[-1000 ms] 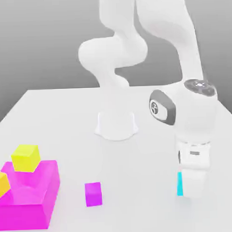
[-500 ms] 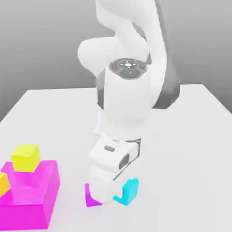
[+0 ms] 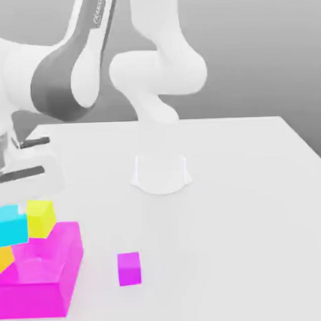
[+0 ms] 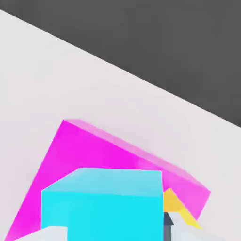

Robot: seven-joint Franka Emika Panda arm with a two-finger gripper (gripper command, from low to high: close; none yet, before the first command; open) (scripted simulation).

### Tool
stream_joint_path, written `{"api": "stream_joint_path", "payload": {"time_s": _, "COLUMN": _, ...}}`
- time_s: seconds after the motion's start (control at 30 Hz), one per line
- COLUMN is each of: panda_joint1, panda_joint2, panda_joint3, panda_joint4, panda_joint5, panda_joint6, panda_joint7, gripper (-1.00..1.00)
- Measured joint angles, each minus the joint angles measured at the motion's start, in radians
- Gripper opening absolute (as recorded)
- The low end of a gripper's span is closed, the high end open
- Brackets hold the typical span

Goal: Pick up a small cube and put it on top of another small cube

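1. Gripper point(image 4: 117, 233) clenched on the small cyan cube point(image 4: 115, 214), with a pale fingertip at each of two opposite sides of it in the hand view.
2. Cyan cube sits at the exterior view's far left, below the white hand point(image 3: 30, 174), its outer part cut off by the picture's edge. One broad face looks toward the camera, and the cube looks roughly level.
3. Yellow cube point(image 3: 41, 219) appears immediately to the exterior view's right of the cyan one, upright at the back of the large magenta block point(image 3: 41, 297). Whether the two cubes touch, I cannot tell.
4. Orange-yellow cube point(image 3: 3, 258) shows lower down, partly covered by the cyan cube and cut by the edge. Whether the cyan cube touches its top is unclear.
5. Magenta block stands on the pale table point(image 3: 237, 238); in the hand view it spreads out behind the cyan cube, with a bit of yellow peeking past the cube's side.
6. Small purple-magenta cube point(image 3: 129, 269) rests alone on the table, apart from the block, toward the exterior view's right of it.
7. Arm base point(image 3: 161, 173) stands farther back on the table, and the arm point(image 3: 62, 82) reaches over to the exterior view's left.
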State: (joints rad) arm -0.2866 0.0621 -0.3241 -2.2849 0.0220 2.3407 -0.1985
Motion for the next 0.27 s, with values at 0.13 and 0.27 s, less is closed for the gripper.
{"api": "stream_joint_path", "payload": {"time_s": 0.13, "panda_joint1": -0.019, "panda_joint2": 0.071, "panda_joint3": 0.002, "panda_joint4": -0.007, "panda_joint5": 0.048, "panda_joint6": 0.076, "panda_joint7": -0.037, "gripper": -1.0}}
{"api": "stream_joint_path", "payload": {"time_s": 0.27, "panda_joint1": -0.025, "panda_joint2": 0.115, "panda_joint3": 0.007, "panda_joint4": -0.019, "panda_joint5": 0.071, "panda_joint6": 0.128, "panda_joint7": -0.053, "gripper": 1.0}}
